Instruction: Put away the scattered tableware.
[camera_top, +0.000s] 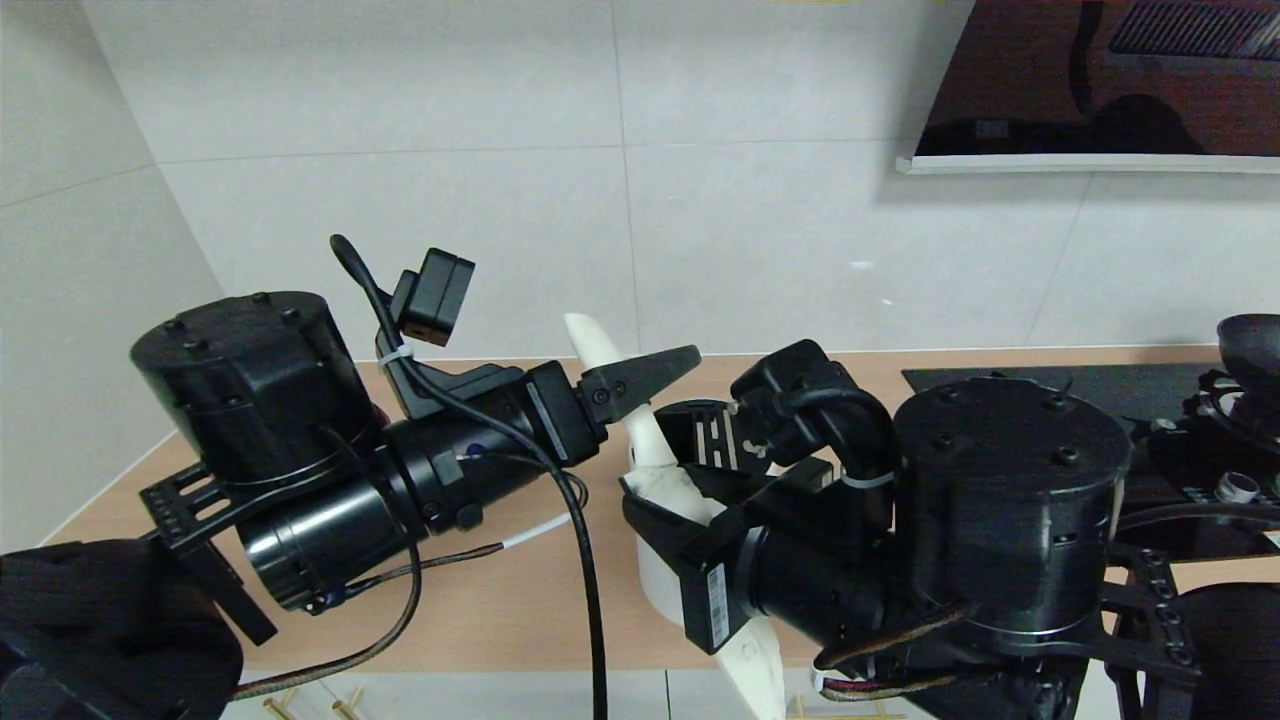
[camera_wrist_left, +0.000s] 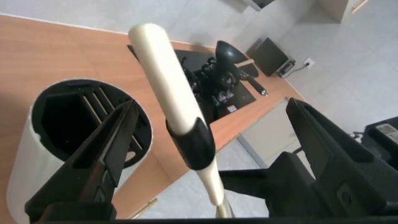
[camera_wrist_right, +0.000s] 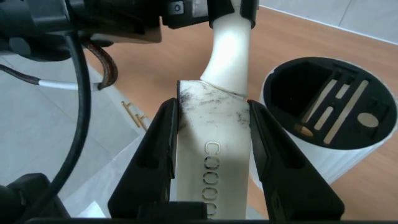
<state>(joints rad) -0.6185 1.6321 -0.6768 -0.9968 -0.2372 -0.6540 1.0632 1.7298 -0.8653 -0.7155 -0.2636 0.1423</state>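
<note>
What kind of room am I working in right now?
Most likely a kitchen: a wooden countertop against a tiled wall, a black cooktop under a range hood, and a white utensil holder near the knife in the right hand.

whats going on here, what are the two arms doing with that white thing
The robot is putting away a white knife. The right tool is shut on its blade end, holding it in the air close to the white utensil holder on the wooden counter. The left tool is open, its fingers either side of the handle without gripping it. No utensils stand in the holder; the knife is not in it yet.
</note>
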